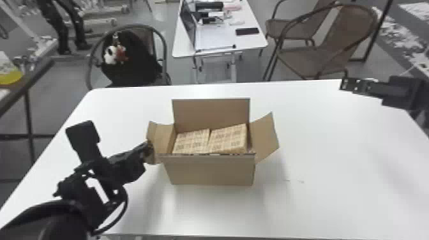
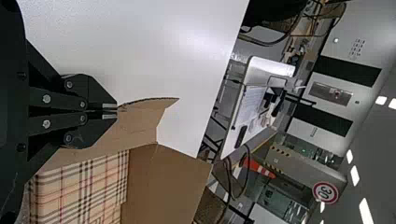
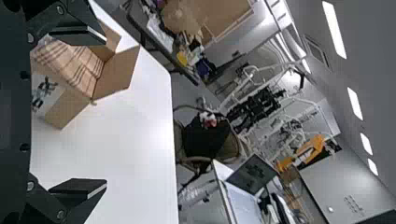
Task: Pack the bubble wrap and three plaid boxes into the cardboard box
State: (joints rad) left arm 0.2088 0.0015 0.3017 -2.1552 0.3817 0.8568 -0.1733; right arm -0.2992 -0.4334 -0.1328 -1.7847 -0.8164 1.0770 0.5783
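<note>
The cardboard box (image 1: pixel 210 170) stands upright on the table with its flaps open. Two plaid boxes (image 1: pixel 191 142) (image 1: pixel 228 138) lie side by side inside, slightly tilted. My left gripper (image 1: pixel 149 147) is at the box's left side flap. In the left wrist view my left gripper (image 2: pixel 116 110) is shut on the edge of that flap (image 2: pixel 140 116), beside a plaid box (image 2: pixel 84 186). My right gripper (image 1: pixel 346 84) is at the table's far right, away from the box. In the right wrist view, the right gripper (image 3: pixel 103 109) has its fingers wide apart, nothing between them.
The white table (image 1: pixel 319 153) carries the box near its middle. Beyond its far edge stand a chair with a black bag (image 1: pixel 131 60), a smaller table (image 1: pixel 220 41) with a laptop, and brown chairs (image 1: pixel 314 57).
</note>
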